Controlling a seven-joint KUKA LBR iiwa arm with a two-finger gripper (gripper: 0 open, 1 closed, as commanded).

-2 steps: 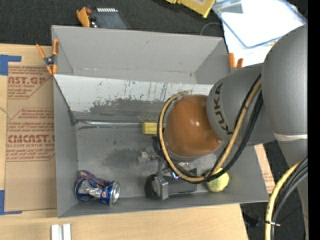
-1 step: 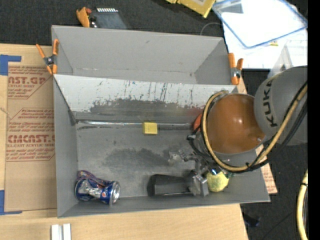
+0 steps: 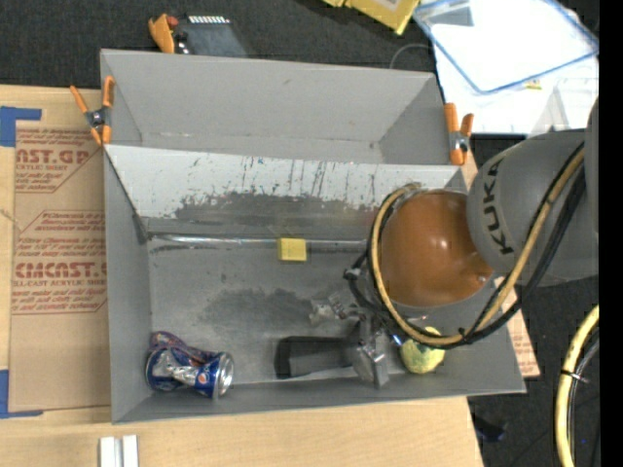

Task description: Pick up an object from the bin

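As the gripper (image 3: 370,363) is sitting near right, we are seeing a black bar (image 3: 310,356) stretching left from it; we cannot tell whether it is gripping.

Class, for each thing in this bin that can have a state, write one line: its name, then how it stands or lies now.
Drink can: crushed, lying on its side in the bin's near left corner.
Yellow block: lying flat, alone near the far wall.
Black object: lying on the floor, right end beside the gripper.
Yellow-green ball: resting at the near right, partly covered by the arm.
Gripper: low in the bin.
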